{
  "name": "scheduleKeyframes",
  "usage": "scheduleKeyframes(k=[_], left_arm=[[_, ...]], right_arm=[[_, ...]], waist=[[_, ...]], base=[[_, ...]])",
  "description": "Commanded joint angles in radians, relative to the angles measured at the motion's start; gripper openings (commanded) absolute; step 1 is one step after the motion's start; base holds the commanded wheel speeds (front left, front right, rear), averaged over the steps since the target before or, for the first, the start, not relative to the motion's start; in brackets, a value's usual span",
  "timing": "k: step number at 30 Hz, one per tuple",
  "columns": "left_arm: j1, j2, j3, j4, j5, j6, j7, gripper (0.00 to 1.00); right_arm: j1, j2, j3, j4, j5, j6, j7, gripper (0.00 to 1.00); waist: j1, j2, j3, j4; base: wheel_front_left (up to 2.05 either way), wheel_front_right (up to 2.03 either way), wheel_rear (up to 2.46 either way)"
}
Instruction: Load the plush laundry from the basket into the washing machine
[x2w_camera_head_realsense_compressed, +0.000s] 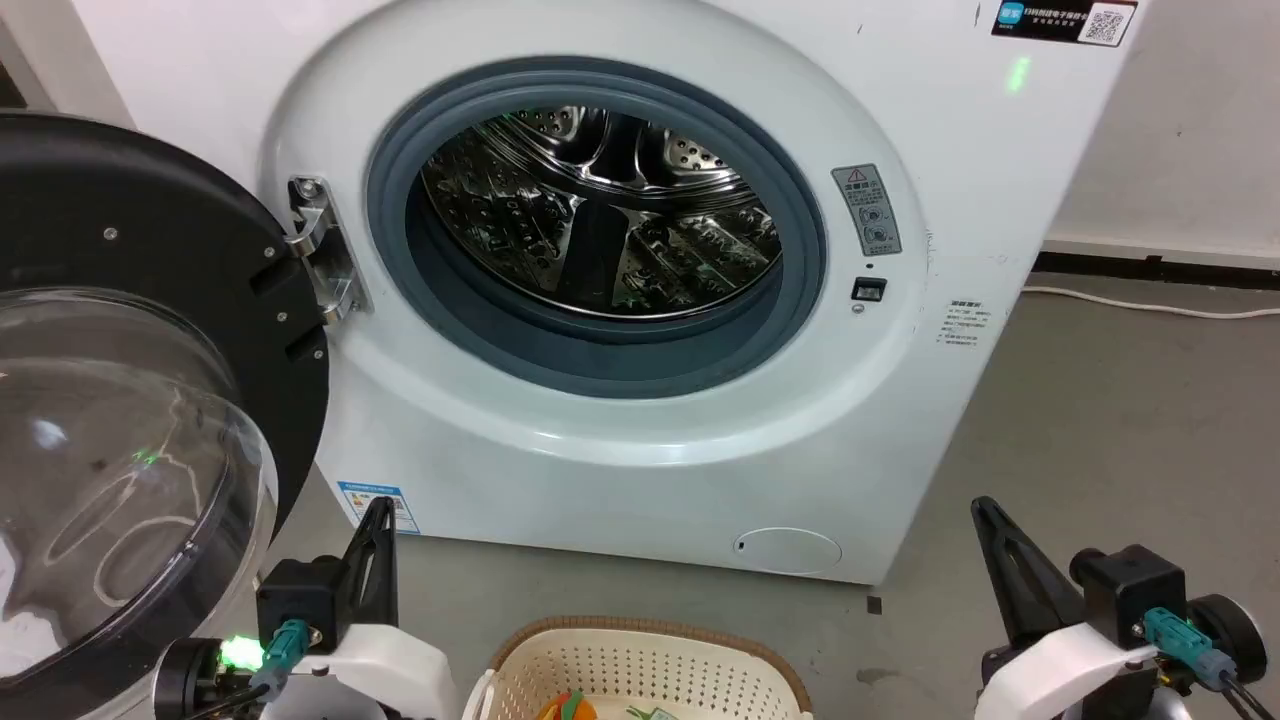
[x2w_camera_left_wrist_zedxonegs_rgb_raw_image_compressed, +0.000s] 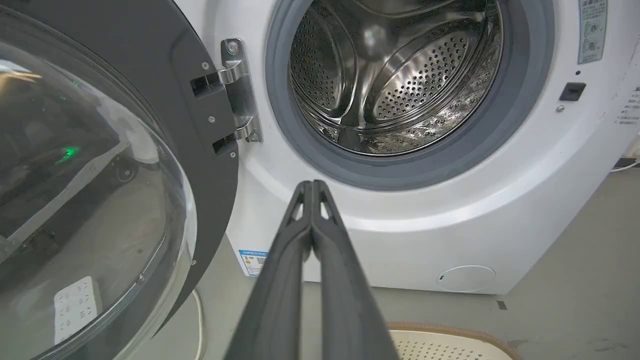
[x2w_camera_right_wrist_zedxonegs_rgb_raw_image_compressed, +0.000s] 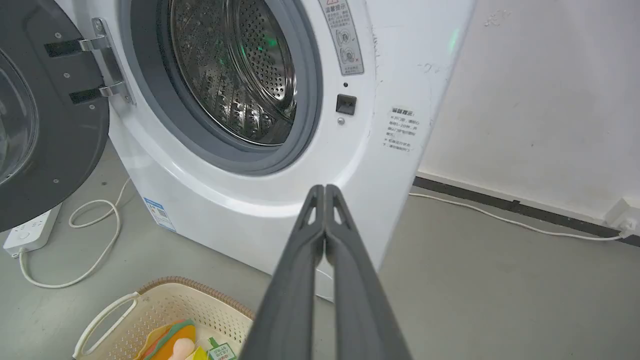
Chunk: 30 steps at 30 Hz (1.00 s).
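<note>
Closest to you, your left gripper has its two fingers pressed flat together, and your right gripper is pinched closed the same way. Both point up at the machine. Low down between them, the basket sits on the grey floor, just in front of the washing machine. The plush laundry is lying inside on the basket's bottom. Further back, the door hangs wide open on your left, and the shiny drum shows through the grey-rimmed porthole.
</note>
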<state>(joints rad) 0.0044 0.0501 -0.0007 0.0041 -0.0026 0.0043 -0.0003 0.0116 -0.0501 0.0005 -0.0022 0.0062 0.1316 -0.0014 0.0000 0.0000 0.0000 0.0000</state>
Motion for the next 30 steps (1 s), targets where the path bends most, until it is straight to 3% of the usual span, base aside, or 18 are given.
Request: scheduleKeyframes(k=[1,30], left_arm=[[-0.004,0.0,0.001,-0.004,0.003,-0.004,0.0,0.0],[-0.004,0.0,0.001,-0.004,0.003,-0.004,0.0,0.0]], right_arm=[[-0.012,0.0,0.0,0.002,-0.006,-0.001,0.001,0.0],[-0.012,0.0,0.0,0.002,-0.006,-0.001,0.001,0.0]], waist=[[0.0,0.0,0.0,0.0],[0.0,0.0,0.0,0.0]], base=[[0.0,0.0,0.0],[0.0,0.0,0.0]])
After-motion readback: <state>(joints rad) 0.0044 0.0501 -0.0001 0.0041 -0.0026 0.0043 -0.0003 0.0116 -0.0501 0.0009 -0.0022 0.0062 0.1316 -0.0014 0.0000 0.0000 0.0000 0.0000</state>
